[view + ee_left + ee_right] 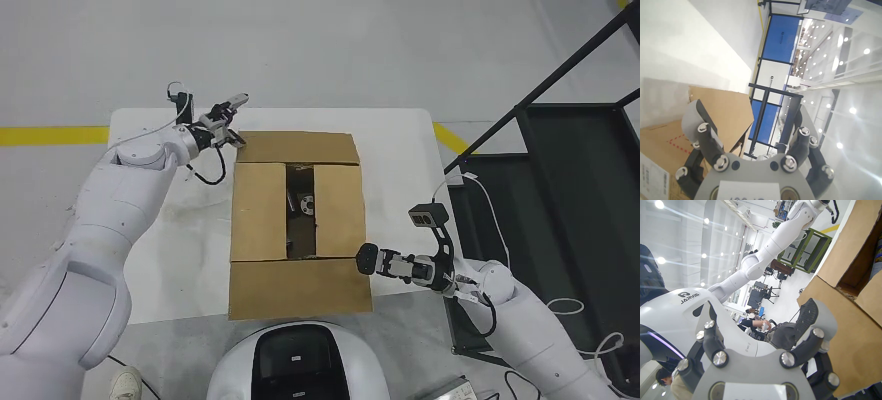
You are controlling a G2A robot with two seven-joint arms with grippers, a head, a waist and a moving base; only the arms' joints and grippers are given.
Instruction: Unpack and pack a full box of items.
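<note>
Cardboard takes up the middle of the white table [400, 150]: the box [295, 290] sits square before the robot, its near flap folded out flat toward the robot. Just beside that flap's right corner hangs the right gripper [366, 260], fingers spread wide with nothing between them. In the right wrist view its ribbed pad [806, 315] stands close against the cardboard, though I cannot tell whether it touches.

Further in, the two side flaps [258, 210] lie nearly shut over the opening, leaving only a narrow slot. Through that slot show dark contents [300, 225], too shadowed to name. Nothing from the box lies on the table, so the unpacking looks barely begun. By my reading the flaps are the step in hand, and every item has yet to come out and go back in.

At the far end the back flap [298, 148] is laid outward, and the left gripper [228, 120] hovers by the box's far left corner. It too is spread open and empty, with the flap edge just beside one finger [700, 117].

The side flaps are what stand in the way: until they fold back, no gripper fits through the slot.

Off the table's right side stands a black metal rack [560, 180], near enough to crowd the right arm's elbow. Farthest off, a yellow stripe [50, 134] runs across the grey floor.
</note>
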